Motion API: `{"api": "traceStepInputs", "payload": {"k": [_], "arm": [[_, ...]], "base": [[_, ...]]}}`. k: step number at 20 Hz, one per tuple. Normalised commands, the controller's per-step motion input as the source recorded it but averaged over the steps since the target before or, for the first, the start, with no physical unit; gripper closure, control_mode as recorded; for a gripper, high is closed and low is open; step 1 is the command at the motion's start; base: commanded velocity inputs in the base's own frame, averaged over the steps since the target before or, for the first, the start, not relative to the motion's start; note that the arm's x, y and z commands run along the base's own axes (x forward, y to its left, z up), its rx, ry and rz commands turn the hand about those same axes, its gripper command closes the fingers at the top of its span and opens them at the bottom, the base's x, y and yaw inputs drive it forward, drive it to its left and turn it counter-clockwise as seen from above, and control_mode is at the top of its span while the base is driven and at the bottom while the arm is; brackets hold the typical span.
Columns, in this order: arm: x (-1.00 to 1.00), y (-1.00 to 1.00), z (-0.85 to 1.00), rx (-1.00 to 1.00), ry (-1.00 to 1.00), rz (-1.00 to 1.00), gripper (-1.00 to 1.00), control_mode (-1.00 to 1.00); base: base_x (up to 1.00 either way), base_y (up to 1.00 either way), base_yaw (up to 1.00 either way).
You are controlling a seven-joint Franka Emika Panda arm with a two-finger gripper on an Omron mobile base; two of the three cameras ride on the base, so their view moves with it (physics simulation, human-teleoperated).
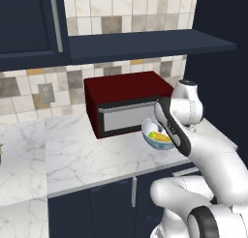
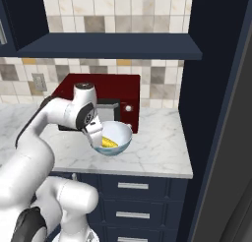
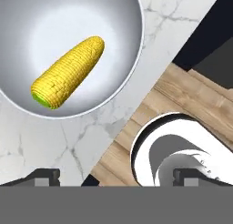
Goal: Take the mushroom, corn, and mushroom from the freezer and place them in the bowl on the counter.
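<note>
Hanging wide open and holding nothing: end effector (image 3: 116, 175), just above the surface (image 3: 54, 141). Lying alone inside the bowl (image 3: 132, 59) beyond: corn (image 3: 67, 73). Probably waiting in the freezer: both mushrooms.

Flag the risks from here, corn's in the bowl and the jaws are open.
1. The bowl sits close in front of the red microwave, and the gripper hangs just above its rim, so a careless retreat could knock or drag it.
2. The corn lies alone inside; both mushrooms are yet to come, so two more drops must land beside it without bouncing out onto the counter.
</note>
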Motion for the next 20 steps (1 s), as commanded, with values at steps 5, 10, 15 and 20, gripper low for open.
{"api": "traceStepInputs", "payload": {"k": [5,10,15,20], "arm": [[-0.97,-0.02,0.31,-0.25,-0.19,0.56,-1.0,-1.0],[-0.86,0.15,0.42,-0.05,-0.15,0.53,-1.0,-1.0],[-0.47,0.09,0.13,-0.05,-0.02,0.3,-1.0,-1.0],[0.04,0.02,0.0,-0.2,0.15,0.0,-1.0,-1.0]], "base": [[0.0,0.0,0.0],[0.0,0.0,0.0],[0.0,0.0,0.0],[0.0,0.0,0.0]]}}
